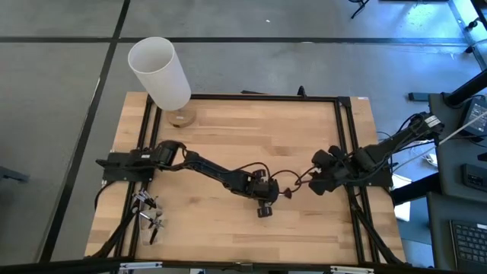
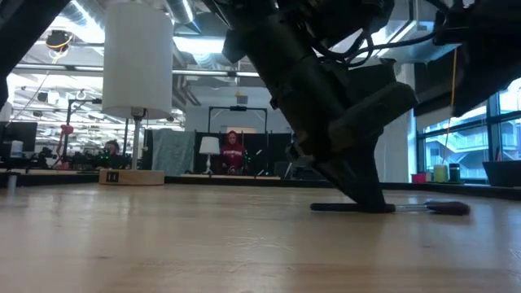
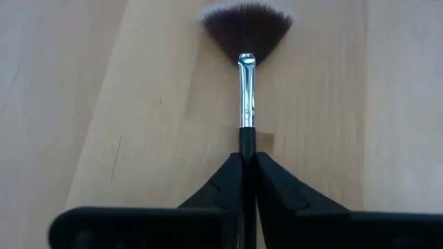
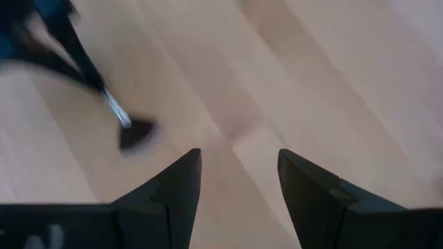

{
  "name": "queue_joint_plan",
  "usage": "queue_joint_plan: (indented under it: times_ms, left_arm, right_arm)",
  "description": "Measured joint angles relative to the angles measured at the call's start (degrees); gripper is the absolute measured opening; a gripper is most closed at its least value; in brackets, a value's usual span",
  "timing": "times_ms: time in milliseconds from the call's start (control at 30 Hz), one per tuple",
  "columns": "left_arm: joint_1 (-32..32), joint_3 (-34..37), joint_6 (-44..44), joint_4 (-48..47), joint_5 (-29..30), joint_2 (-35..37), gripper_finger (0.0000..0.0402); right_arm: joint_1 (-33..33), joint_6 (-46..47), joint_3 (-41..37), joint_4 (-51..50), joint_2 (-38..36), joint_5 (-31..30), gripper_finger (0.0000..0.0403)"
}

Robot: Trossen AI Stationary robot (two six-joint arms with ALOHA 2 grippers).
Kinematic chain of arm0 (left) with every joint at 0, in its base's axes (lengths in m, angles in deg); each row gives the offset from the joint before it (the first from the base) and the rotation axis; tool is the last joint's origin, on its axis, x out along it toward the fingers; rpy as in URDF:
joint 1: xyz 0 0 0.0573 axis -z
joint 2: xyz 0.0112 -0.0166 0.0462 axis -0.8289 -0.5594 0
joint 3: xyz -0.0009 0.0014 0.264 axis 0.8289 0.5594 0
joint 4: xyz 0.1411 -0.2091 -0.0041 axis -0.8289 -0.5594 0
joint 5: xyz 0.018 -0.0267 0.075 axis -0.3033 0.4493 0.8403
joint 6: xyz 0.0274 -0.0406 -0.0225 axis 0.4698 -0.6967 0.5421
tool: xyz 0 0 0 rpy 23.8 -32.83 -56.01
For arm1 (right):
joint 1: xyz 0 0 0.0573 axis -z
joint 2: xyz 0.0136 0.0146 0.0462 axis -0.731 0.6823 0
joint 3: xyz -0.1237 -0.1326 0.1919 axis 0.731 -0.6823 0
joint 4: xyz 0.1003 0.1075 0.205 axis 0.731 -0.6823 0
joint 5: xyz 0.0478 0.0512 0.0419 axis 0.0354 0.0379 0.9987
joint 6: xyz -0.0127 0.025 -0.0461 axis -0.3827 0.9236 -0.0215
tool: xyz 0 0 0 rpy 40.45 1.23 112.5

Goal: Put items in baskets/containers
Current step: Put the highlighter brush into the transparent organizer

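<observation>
Fan brush [image 3: 246, 41] as the reference object: it lies flat on the wooden table [image 1: 251, 122], near the middle of the board, its reddish-brown fan head pointing toward the right arm's side. The left gripper [image 3: 247, 169] sits directly on the brush's dark handle end, its two fingers pressed together on the handle so that only the silver ferrule and fan head project beyond the tips. In the low view the left gripper [image 2: 358, 199] comes down steeply to the tabletop, and the fan brush [image 2: 444, 207] extends level from it along the wood. In the high view the left gripper [image 1: 265, 199] lies just beside the brush head [image 1: 288, 193]. The right gripper [image 4: 239, 176] hovers near the fan head, fingers spread apart with bare wood showing between them; the fan brush [image 4: 135, 131] appears beyond it, with the left gripper at its handle. A cluster of further brushes [image 1: 149, 217] lies well apart from the fan brush, toward the left arm's base. A tall white cylinder [image 1: 160, 72] on a small wooden base stands at the far left corner of the table.
</observation>
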Motion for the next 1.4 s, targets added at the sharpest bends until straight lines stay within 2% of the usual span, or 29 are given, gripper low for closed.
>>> queue_joint_plan:
  times_ms: [100, 167, 367, 500, 567, 633, 767, 900, 967, 1067, 1167, 1300, 1400]
  left_arm:
    - [-0.1, 0.3, -1.4, -1.4, -0.1, 1.4, 0.0043]
    - [0.4, 0.6, -2.2, -4.9, 1.9, 3.2, 0.0050]
    - [3.7, 0.5, -8.8, -21.3, 17.8, 11.1, 0.0031]
    - [6.8, 0.7, -18.1, -33.1, 26.4, 15.2, 0.0014]
    - [8.5, 0.5, -22.0, -35.2, 30.6, 17.4, 0.0009]
    - [9.9, 0.6, -24.2, -35.6, 32.9, 18.3, 0.0006]
    - [11.0, 1.2, -23.8, -34.4, 32.3, 17.5, 0.0014]
    - [9.2, 1.1, -16.3, -27.0, 29.8, 14.4, 0.0042]
    - [7.4, 1.1, -9.6, -19.8, 25.7, 12.6, 0.0060]
    - [4.2, 0.9, -0.7, -7.7, 15.6, 9.6, 0.0088]
    - [1.2, 1.0, 2.5, -1.3, 7.9, 6.4, 0.0109]
    - [-2.5, 0.9, 1.8, -2.7, 1.6, 4.9, 0.0121]
    - [-4.4, 1.0, 0.1, -5.3, 0.5, 4.9, 0.0119]
  right_arm:
    - [0.0, -0.7, -3.8, 7.8, 0.0, -3.7, 0.0190]
    - [0.0, -1.8, -7.9, 14.7, 0.0, -4.5, 0.0190]
    - [0.0, -3.3, -19.9, 38.1, 0.0, -7.7, 0.0190]
    - [0.0, -8.7, -28.2, 65.1, 0.7, -8.2, 0.0190]
    - [0.0, -11.6, -31.2, 76.2, 1.6, -6.5, 0.0190]
    - [0.0, -13.7, -32.9, 81.7, 2.2, -5.4, 0.0190]
    - [0.0, -14.3, -33.1, 82.5, 3.1, -5.9, 0.0190]
    - [0.0, -16.6, -31.9, 82.6, 3.4, -8.4, 0.0190]
    - [0.0, -17.8, -31.3, 82.7, 3.2, -9.6, 0.0190]
    - [0.0, -18.6, -30.3, 82.3, 3.2, -9.6, 0.0190]
    - [-0.2, -18.5, -30.2, 82.0, 3.2, -9.0, 0.0190]
    - [-0.5, -18.0, -30.2, 80.1, 3.2, -9.0, 0.0190]
    - [-0.5, -17.6, -30.2, 78.0, 3.2, -9.0, 0.0190]
